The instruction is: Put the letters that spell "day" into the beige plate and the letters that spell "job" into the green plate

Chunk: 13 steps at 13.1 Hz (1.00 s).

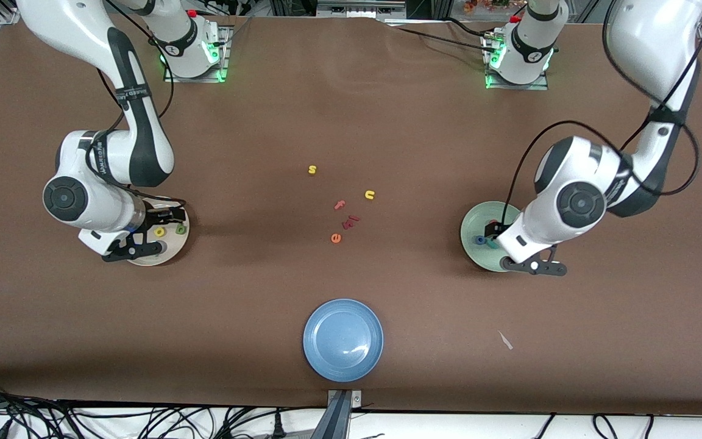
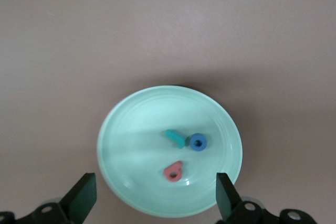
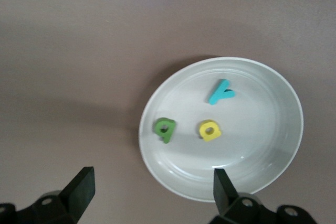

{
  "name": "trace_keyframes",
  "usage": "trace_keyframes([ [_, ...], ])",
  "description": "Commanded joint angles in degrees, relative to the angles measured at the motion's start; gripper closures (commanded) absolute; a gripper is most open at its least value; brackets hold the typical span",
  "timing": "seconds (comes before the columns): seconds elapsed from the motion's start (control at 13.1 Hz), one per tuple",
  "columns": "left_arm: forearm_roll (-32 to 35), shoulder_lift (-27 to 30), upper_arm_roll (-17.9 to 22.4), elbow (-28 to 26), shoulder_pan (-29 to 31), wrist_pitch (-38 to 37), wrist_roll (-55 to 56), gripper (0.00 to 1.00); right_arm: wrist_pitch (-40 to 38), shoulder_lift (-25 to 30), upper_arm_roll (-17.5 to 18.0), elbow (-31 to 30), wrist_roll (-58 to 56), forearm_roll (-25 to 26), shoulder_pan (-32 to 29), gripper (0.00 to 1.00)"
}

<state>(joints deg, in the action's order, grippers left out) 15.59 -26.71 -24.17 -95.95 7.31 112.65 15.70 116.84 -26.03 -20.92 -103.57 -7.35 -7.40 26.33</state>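
My left gripper (image 2: 153, 199) hung over the green plate (image 2: 121, 145), fingers wide apart and holding nothing. In that plate lay the teal j (image 2: 175, 138), the blue o (image 2: 198, 142) touching it, and the pink b (image 2: 173, 171) just beside them.

My right gripper (image 3: 150, 194) hung over the beige plate (image 3: 273, 145), also spread wide and empty. The green d (image 3: 165, 129), yellow a (image 3: 210, 130) and teal y (image 3: 221, 92) lay in it, apart from each other.

Between the plates, on the brown table (image 1: 351, 97), sat a yellow s (image 1: 312, 170), a yellow u (image 1: 369, 195), a pink f (image 1: 340, 205), an orange e (image 1: 336, 238) and some small red bits (image 1: 350, 220). A blue plate (image 1: 343, 339) lay nearer the camera. Nothing blocked either plate.
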Motion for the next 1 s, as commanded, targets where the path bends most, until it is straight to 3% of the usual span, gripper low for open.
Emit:
trace_keyframes([
  [0.0, -0.03, 4.91, -0.7, 3.02, 0.51, -8.02, -0.67, 0.0, -5.03, 0.45, 0.09, 2.31, 2.86, -1.04, 1.17, 0.0],
  [0.23, -4.59, 5.27, -0.62, 13.91, 0.34, -21.2, -0.93, 0.0, -11.44, 0.8, 0.0, 5.65, 5.32, -0.78, 2.4, 0.0],
  [0.46, -5.13, 5.35, -0.62, 20.17, 0.6, -27.38, -5.23, 0.0, -19.09, 1.07, -0.34, 9.6, 5.5, -0.34, 4.33, 0.0],
  [0.69, -5.65, 7.98, 0.0, 21.5, 0.86, -28.45, -6.74, 0.0, -21.57, 2.9, 0.61, 10.5, 10.48, 0.36, 5.13, 0.0],
  [0.92, -10.03, 13.15, 4.98, 17.05, -1.15, -26.79, -10.23, 0.0, -24.02, 8.08, 6.75, 9.88, 16.31, 5.44, 3.91, 0.0],
])
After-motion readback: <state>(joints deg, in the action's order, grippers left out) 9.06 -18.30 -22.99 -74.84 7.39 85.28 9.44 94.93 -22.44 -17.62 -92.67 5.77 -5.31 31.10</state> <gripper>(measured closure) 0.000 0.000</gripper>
